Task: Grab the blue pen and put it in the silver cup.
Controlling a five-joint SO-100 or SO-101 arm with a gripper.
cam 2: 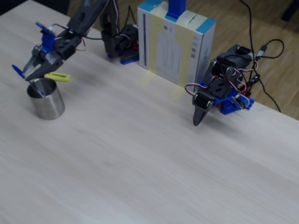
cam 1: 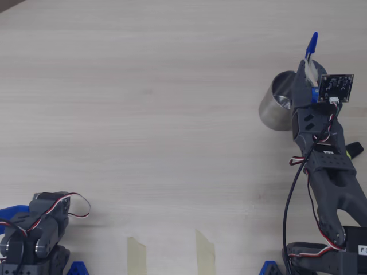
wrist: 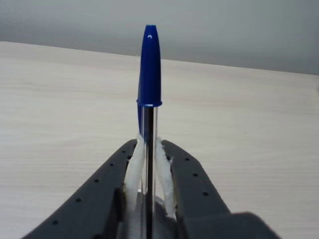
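In the fixed view, at the far left of the tabletop (cam 2: pixel 154 154), the silver cup (cam 2: pixel 46 100) stands upright with the end effector (cam 2: pixel 29 74) directly above its rim. The end effector is clamped on the clear barrel of the blue pen (wrist: pixel 149 99), whose capped end projects beyond the padded fingers (wrist: pixel 133 172) and whose lower end appears to reach into the cup mouth. The grasp and transfer are judged complete; what remains is release, so the pen drops into the cup.
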